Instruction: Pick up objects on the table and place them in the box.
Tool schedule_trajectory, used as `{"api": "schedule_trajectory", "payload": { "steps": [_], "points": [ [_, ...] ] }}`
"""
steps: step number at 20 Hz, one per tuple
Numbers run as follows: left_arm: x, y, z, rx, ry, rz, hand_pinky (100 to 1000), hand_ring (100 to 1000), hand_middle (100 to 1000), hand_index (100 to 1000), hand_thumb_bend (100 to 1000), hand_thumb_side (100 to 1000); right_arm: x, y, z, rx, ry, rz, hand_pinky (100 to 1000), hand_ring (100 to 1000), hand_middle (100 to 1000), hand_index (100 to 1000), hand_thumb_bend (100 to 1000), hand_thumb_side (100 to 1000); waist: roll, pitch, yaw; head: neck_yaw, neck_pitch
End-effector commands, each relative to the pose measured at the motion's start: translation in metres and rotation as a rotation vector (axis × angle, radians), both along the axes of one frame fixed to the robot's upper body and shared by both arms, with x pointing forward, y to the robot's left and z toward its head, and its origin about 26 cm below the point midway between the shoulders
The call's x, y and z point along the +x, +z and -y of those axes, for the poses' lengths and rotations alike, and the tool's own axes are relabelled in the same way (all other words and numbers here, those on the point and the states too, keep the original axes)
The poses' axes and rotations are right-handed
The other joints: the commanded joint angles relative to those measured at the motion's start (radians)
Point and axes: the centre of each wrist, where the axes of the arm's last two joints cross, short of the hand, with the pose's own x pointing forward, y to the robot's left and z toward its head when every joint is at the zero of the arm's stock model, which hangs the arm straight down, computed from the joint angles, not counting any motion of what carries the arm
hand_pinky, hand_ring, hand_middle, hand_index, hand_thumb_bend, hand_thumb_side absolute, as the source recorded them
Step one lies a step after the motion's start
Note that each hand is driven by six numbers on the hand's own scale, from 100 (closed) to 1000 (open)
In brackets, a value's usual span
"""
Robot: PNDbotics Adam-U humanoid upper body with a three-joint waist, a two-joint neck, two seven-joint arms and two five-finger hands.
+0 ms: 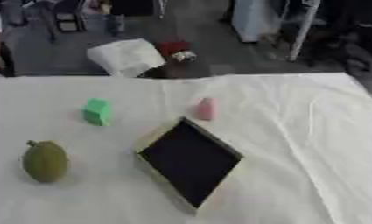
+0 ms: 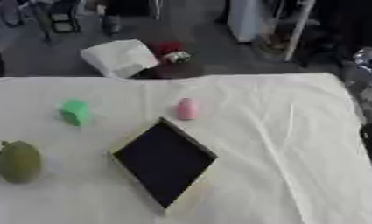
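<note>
nearby, green block (image 1: 97, 111) and pink object (image 1: 208, 108) flank box (image 1: 190, 162).

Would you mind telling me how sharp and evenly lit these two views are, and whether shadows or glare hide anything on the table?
Left eye view: soft all over, the green block and pink object have fuzzy edges; even light, faint shadow beside the green fruit. Right eye view: equally blurred; the box interior reads as flat black; no glare on the white cloth, only creases.

Dark arm (image 2: 370, 131) at right edge
</note>
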Motion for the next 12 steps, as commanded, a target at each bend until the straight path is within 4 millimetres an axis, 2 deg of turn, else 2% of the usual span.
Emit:
{"api": "schedule_trajectory", "payload": {
  "steps": [1,4,7,9,12],
  "points": [
    [-0.019,0.019,-0.022,-0.008,0.094,0.024,819,880,885,937,100,589,-0.006,0.016,0.013,-0.018,-0.096,0.078,880,776,678,782,100,606,0.004,-0.026,0.008,-0.018,-0.016],
    [-0.027,0.012,-0.036,-0.059,0.163,-0.006,815,882,884,934,100,580,-0.005,0.018,0.022,0.003,-0.165,0.113,877,789,696,786,100,616,0.005,-0.041,0.017,-0.073,-0.059],
    [-0.033,0.004,-0.046,-0.119,0.216,-0.051,813,881,881,932,100,578,-0.004,0.016,0.03,0.036,-0.226,0.133,877,789,697,785,100,624,0.003,-0.056,0.024,-0.161,-0.123],
    [-0.035,0.0,-0.05,-0.146,0.228,-0.083,811,880,879,932,100,576,-0.004,0.016,0.031,0.055,-0.245,0.142,874,792,701,787,100,631,0.001,-0.067,0.025,-0.194,-0.149],
    [-0.039,-0.004,-0.051,-0.177,0.237,-0.109,806,874,874,930,100,572,-0.005,0.015,0.031,0.07,-0.258,0.157,873,794,704,788,100,629,-0.004,-0.087,0.023,-0.223,-0.159]
  ]
}}
